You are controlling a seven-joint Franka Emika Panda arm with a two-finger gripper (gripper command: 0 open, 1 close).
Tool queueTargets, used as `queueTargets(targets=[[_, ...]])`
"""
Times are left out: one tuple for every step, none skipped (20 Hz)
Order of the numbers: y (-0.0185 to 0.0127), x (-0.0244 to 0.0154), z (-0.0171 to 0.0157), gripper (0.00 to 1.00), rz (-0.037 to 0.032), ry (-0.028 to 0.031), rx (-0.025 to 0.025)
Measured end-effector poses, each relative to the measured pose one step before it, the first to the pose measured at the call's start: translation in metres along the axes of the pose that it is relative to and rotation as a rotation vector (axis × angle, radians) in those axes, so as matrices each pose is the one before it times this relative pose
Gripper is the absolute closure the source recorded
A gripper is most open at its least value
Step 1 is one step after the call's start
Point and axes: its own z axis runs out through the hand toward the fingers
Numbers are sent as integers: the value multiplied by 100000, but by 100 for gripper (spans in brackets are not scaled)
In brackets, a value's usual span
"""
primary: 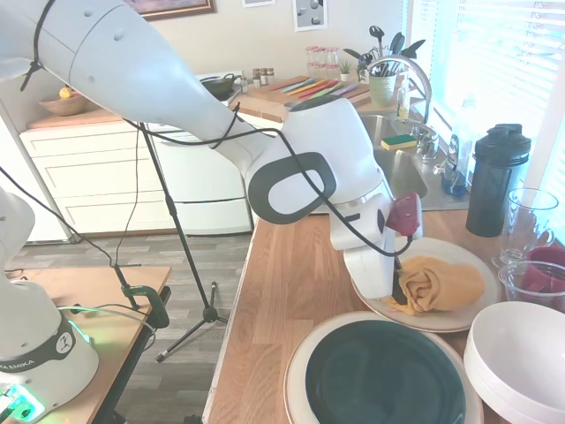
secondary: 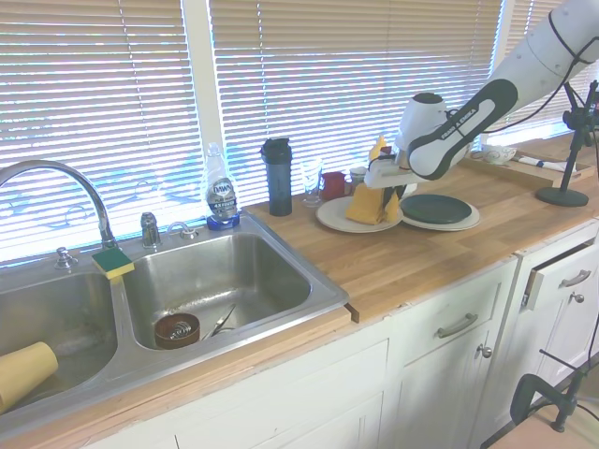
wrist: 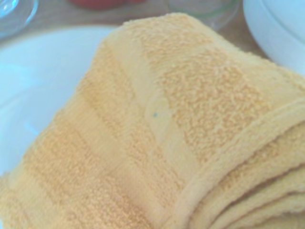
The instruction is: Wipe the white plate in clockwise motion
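Landmark = white plate (primary: 459, 265), on the wood countertop (primary: 291, 283), sink side of the plate row.

Nearest the first exterior camera: green-centre plate (primary: 384, 375), its rim just beside the white plate's near edge. Deep white bowl (primary: 521, 358) next to that, near the white plate's right side.

On the white plate: folded yellow towel (primary: 437, 283), bunched up, covering much of the centre. Wrist view is almost all towel (wrist: 157, 133), with bare plate surface (wrist: 43, 90) showing on one side.

Gripper (primary: 399, 290) is down at the towel's edge over the white plate, dark fingertip (primary: 399, 296) touching the cloth. Second exterior view shows the towel (secondary: 372, 204) standing up under the gripper (secondary: 386, 192). Jaws look clamped on the towel, but the pinch itself is partly hidden.

Beyond the white plate: clear glass cup (primary: 530, 221), black shaker bottle (primary: 496, 181), then the steel sink (primary: 397, 163) with a green-yellow sponge (primary: 399, 140) on its ledge. Utensil holder (primary: 382, 88) furthest back.
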Motion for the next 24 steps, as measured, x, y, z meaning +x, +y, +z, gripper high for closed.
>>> queueTargets(targets=[[139, -535, -253, 100, -227, -111, -87], [119, -569, -274, 100, -404, -131, -44], [77, -633, -306, 100, -445, -210, 32], [72, -614, -314, 100, -313, -185, 57], [50, -603, -317, 100, -349, -271, 32], [23, -619, -340, 100, -251, -316, 31], [-14, -612, -295, 100, -228, -420, -26], [-35, -559, -300, 100, -164, -438, -42], [-55, -612, -267, 100, -346, -478, 115], [-104, -623, -167, 100, -275, -494, 192], [-180, -532, -123, 100, -1, -407, 202], [-214, -504, -90, 100, -30, -377, 234], [-205, -499, -65, 100, 188, -404, 262], [-188, -460, -68, 100, 103, -343, 241], [-187, -401, -60, 100, 404, -304, 253], [-239, -296, -14, 100, 642, -225, 277], [-283, -134, 82, 100, 860, -126, 231], [-351, 24, 165, 100, 755, -13, 246], [-463, 133, 262, 100, 848, 39, 278], [-518, 169, 299, 100, 620, 37, 321], [-532, 195, 382, 100, 592, 28, 266], [-525, 215, 428, 100, 613, -5, 237], [-495, 218, 410, 100, 670, -1, 242], [-470, 293, 411, 100, 693, 113, 234]])
